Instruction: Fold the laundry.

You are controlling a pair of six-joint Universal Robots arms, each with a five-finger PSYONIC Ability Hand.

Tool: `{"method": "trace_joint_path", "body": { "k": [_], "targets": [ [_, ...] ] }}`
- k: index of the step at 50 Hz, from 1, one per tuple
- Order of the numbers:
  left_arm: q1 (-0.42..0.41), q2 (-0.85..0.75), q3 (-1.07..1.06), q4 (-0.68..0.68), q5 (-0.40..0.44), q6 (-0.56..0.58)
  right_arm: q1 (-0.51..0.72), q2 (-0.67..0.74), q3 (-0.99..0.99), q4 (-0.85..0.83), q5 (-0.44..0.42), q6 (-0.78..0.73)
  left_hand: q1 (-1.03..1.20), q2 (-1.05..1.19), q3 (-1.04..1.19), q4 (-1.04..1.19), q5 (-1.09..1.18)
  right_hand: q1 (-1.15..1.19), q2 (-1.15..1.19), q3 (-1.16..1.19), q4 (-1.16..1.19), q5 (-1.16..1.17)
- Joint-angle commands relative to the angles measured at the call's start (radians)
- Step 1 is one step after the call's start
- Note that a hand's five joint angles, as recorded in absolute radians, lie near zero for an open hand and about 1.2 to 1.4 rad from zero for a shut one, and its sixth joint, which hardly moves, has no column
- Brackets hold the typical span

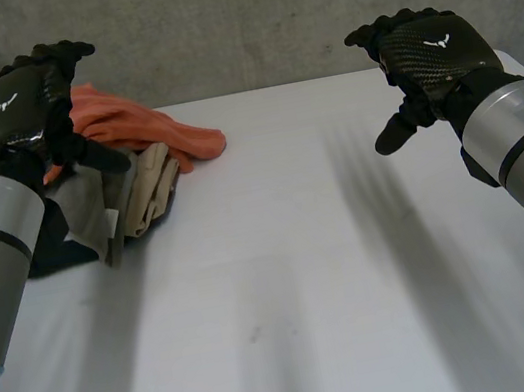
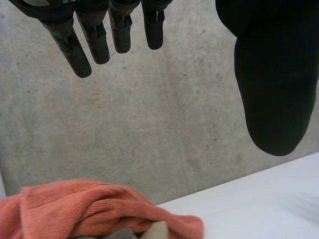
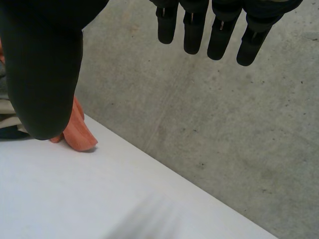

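A heap of laundry lies at the table's far left: an orange towel (image 1: 143,126) on top, a beige cloth (image 1: 151,187) and a grey cloth (image 1: 82,209) under it. My left hand (image 1: 27,100) hovers above that heap, open, fingers (image 2: 97,42) relaxed and holding nothing. The orange towel (image 2: 89,206) lies below its fingertips in the left wrist view. My right hand (image 1: 429,50) floats over the far right of the table, open and empty, fingers (image 3: 219,37) straight. An end of the orange towel (image 3: 79,132) peeks out beside its thumb.
The white table (image 1: 297,281) stretches bare from the middle to the front. A grey concrete wall (image 1: 260,13) rises right behind its far edge.
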Motion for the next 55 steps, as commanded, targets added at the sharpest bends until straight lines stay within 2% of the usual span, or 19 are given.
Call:
{"method": "trace_joint_path", "body": {
  "k": [1,11,15,25,31,32,35,36,37,42,52,54,55],
  "targets": [
    [0.053,-0.112,0.09,-0.01,0.003,0.13,0.0,0.004,0.0,0.004,-0.001,-0.002,-0.03,-0.031,-0.032,-0.027,0.0,-0.091,-0.087,-0.104,-0.105,-0.097],
    [0.096,-0.247,0.186,0.01,0.017,0.244,0.0,0.009,0.0,0.004,-0.003,-0.002,-0.006,-0.007,-0.008,-0.003,0.023,-0.091,-0.087,-0.104,-0.105,-0.097],
    [0.125,-0.37,0.303,0.0,0.049,0.31,0.001,0.011,0.003,0.004,-0.003,-0.002,0.008,0.008,0.006,0.011,0.038,-0.091,-0.087,-0.104,-0.105,-0.097],
    [0.212,-0.68,0.568,0.016,0.129,0.56,0.003,0.015,0.016,0.002,-0.003,-0.003,0.035,0.034,0.033,0.038,0.064,-0.091,-0.087,-0.104,-0.105,-0.097],
    [0.226,-0.806,0.69,0.034,0.155,0.612,0.006,0.043,0.017,0.002,-0.003,-0.02,0.219,0.219,0.217,0.222,0.249,-0.091,-0.087,-0.104,-0.105,-0.097],
    [0.237,-0.826,0.709,0.036,0.161,0.612,0.006,0.046,0.017,0.002,-0.003,-0.025,0.35,0.35,0.348,0.354,0.38,-0.091,-0.087,-0.104,-0.105,-0.097],
    [0.251,-0.84,0.72,0.037,0.17,0.612,0.008,0.049,0.017,0.002,-0.003,-0.045,0.711,0.711,0.709,0.715,0.741,-0.091,-0.087,-0.104,-0.105,-0.097],
    [0.251,-0.838,0.719,0.042,0.172,0.609,0.008,0.049,0.019,0.002,-0.003,-0.046,1.003,1.003,1.001,1.007,1.033,-0.091,-0.087,-0.104,-0.105,-0.097],
    [0.251,-0.833,0.716,0.046,0.172,0.606,0.008,0.049,0.017,0.002,-0.003,-0.051,1.184,1.183,1.182,1.187,1.213,-0.091,-0.087,-0.104,-0.105,-0.097],
    [0.223,-0.784,0.685,0.071,0.163,0.592,0.001,0.052,0.017,0.001,-0.003,-0.057,1.191,1.19,1.189,1.194,1.221,-0.091,-0.087,-0.104,-0.105,-0.097],
    [0.15,-0.525,0.593,0.079,0.163,0.511,0.0,0.05,0.014,0.002,-0.003,-0.057,1.191,1.19,1.189,1.194,1.221,-0.091,-0.087,-0.104,-0.105,-0.097],
    [0.124,-0.496,0.587,0.076,0.163,0.494,-0.002,0.05,0.011,0.001,-0.003,-0.057,1.191,1.19,1.189,1.194,1.221,-0.091,-0.087,-0.104,-0.105,-0.097],
    [0.08,-0.473,0.579,0.073,0.163,0.473,-0.002,0.05,0.009,0.001,-0.003,-0.057,1.191,1.19,1.189,1.194,1.221,-0.091,-0.087,-0.104,-0.105,-0.097]
  ]
}}
